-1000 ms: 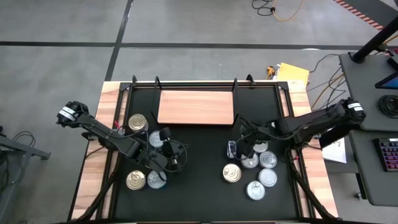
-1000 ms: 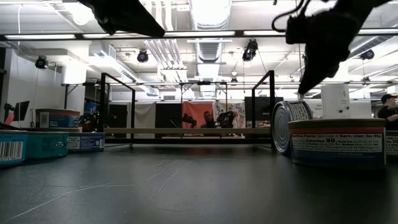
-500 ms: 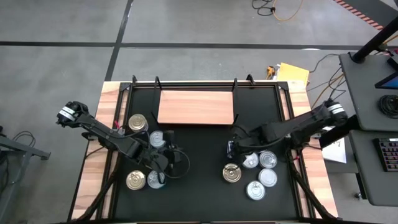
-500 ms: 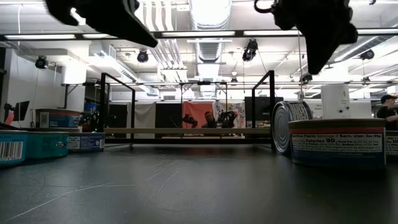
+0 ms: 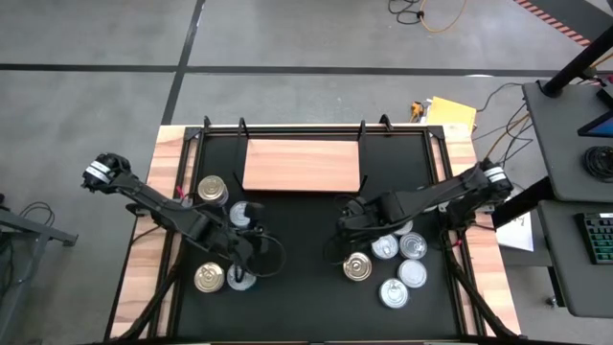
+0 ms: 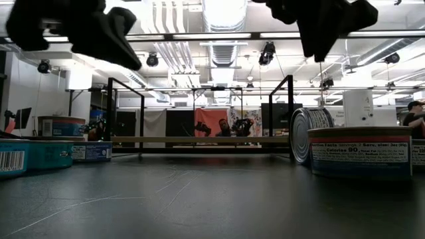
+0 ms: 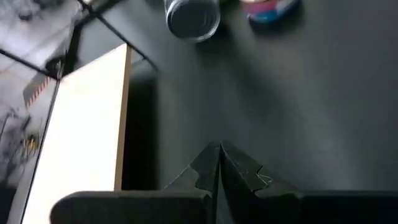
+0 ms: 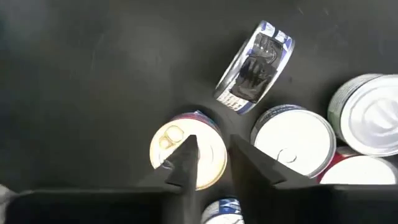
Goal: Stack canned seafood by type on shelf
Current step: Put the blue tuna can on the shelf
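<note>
The shelf [image 5: 303, 165] is a light wooden board lying at the table's far middle. Canned seafood stands in two groups. On the left are gold-topped tins [image 5: 211, 188] [image 5: 208, 278] and silver ones [image 5: 239, 213]. On the right are a gold-topped tin [image 5: 357, 266] and several silver tins [image 5: 413, 246]. One tin [image 8: 255, 65] lies on its side. My left gripper [image 7: 219, 152] is shut and empty over bare table beside the left group. My right gripper [image 8: 214, 152] hangs slightly open, pointing down, high above the gold-topped tin [image 8: 186, 155].
A black frame with upright posts [image 5: 204, 129] runs round the table's far and side edges. Bare black table [image 5: 302, 249] lies between the two groups of tins, in front of the shelf. The low view shows both arms raised well above the tins [image 6: 358, 153].
My right gripper has risen and gone toward the table's left, rolling and tipping to point down over the right group's left end. My left gripper has shifted a little toward the near edge, sinking slightly and rolling. No tin has moved.
</note>
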{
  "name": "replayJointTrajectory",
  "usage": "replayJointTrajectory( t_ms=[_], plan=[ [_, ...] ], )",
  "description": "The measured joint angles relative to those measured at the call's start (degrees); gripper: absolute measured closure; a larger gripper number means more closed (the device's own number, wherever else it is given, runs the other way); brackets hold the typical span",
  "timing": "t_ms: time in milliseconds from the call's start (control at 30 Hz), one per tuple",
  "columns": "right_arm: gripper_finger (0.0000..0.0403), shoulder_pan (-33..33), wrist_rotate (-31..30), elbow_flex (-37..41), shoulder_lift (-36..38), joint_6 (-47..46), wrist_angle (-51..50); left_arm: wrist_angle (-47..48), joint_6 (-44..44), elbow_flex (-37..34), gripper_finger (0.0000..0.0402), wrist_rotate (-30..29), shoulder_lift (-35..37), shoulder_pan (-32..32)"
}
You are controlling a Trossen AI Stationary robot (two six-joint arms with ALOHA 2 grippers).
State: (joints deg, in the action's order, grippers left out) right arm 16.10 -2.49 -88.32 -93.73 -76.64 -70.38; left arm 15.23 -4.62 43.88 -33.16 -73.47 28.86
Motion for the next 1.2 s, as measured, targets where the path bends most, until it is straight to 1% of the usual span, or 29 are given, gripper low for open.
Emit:
replayJointTrajectory(
  t_ms=[100, 233, 333, 433, 533, 700, 900, 1100, 1200],
  plan=[
    [0.0262, -0.2, -0.4, 0.2, -0.2, -3.1, -0.2, -6.5, -5.6, -5.0, 0.0402, 1.6, 5.7, 1.0],
    [0.0196, -1.4, -2.9, 0.6, -0.2, -4.7, -0.2, -11.1, -10.4, -9.4, 0.0402, 1.6, 14.0, 1.0],
    [0.0152, -2.5, -3.9, 1.1, -0.2, -5.4, -0.2, -13.5, -13.8, -12.6, 0.0401, 1.6, 18.9, 0.6],
    [0.0119, -3.4, -4.1, 1.9, -0.3, -5.6, -0.1, -16.0, -18.2, -15.0, 0.0402, 1.6, 23.0, 0.5],
    [0.0098, -4.1, -4.4, 2.9, -1.1, -6.3, 0.0, -19.7, -22.7, -17.4, 0.0402, 1.6, 25.9, 0.5],
    [0.0088, -4.7, -4.6, 4.5, -3.6, -7.6, 0.3, -23.1, -27.6, -18.7, 0.0401, 1.8, 28.2, 0.5],
    [0.0105, -5.0, -4.6, 5.2, -6.5, -7.4, 1.0, -26.3, -32.8, -19.9, 0.0401, 5.0, 28.2, 0.2],
    [0.0123, -5.2, -4.6, 5.2, -10.4, -6.3, 2.4, -26.5, -33.4, -19.5, 0.0401, 5.4, 27.3, 0.1],
    [0.0132, -5.2, -3.7, 5.2, -11.6, -5.8, 2.8, -26.4, -33.5, -19.5, 0.0401, 5.4, 27.3, 0.1]
  ],
)
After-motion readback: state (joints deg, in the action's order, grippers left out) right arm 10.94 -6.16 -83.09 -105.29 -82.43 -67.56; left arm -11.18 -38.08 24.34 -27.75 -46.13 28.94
